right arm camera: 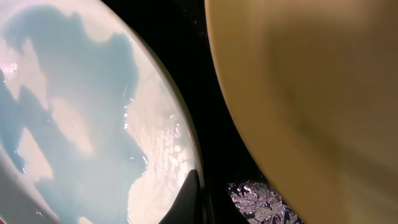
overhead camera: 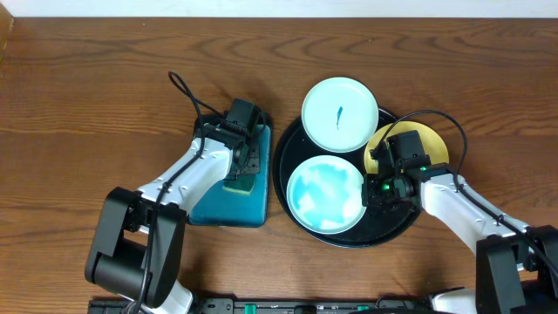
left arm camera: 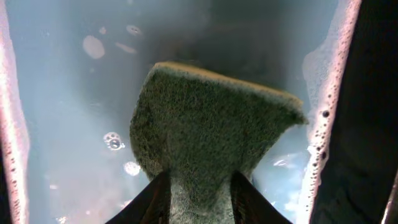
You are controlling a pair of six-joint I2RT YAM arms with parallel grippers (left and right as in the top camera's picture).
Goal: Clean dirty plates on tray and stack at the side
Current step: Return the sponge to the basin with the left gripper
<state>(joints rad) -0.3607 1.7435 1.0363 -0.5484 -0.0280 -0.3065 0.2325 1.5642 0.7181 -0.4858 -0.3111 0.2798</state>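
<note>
The left hand (left arm camera: pixel 199 196) is open around a green-faced sponge (left arm camera: pixel 211 130), its two dark fingers (left arm camera: pixel 148 200) apart on either side of the sponge's narrow lower end while the wider end fans out above pale bluish water dotted with bubbles. Seen from overhead, this hand (overhead camera: pixel 247 166) hangs over the rectangular tray (overhead camera: pixel 222 209) with the teal inside, which sits on the wooden bench (overhead camera: pixel 87 87) just left of the round black tray (overhead camera: pixel 283 166). The right hand (overhead camera: pixel 384 186) is low over the right part of the round tray. Its wrist view shows only one dark fingertip (right arm camera: pixel 189 199), but the hand is shut. That fingertip lies beside the rim of the wet plate (right arm camera: pixel 74 124), a pale plate covered in patches of light blue liquid, with a strip of black tray floor and some foam (right arm camera: pixel 261 199) just right of it. The yellow plate (right arm camera: pixel 311 93) fills the upper right of that view, close and blurred. Overhead, the wet plate (overhead camera: pixel 324 194) lies in the near part of the round tray, the smeared plate (overhead camera: pixel 340 113) with its small dark streak lies at the far edge, and the yellow plate (overhead camera: pixel 427 139) is partly hidden under the right arm and reaches past the tray's right rim.
</note>
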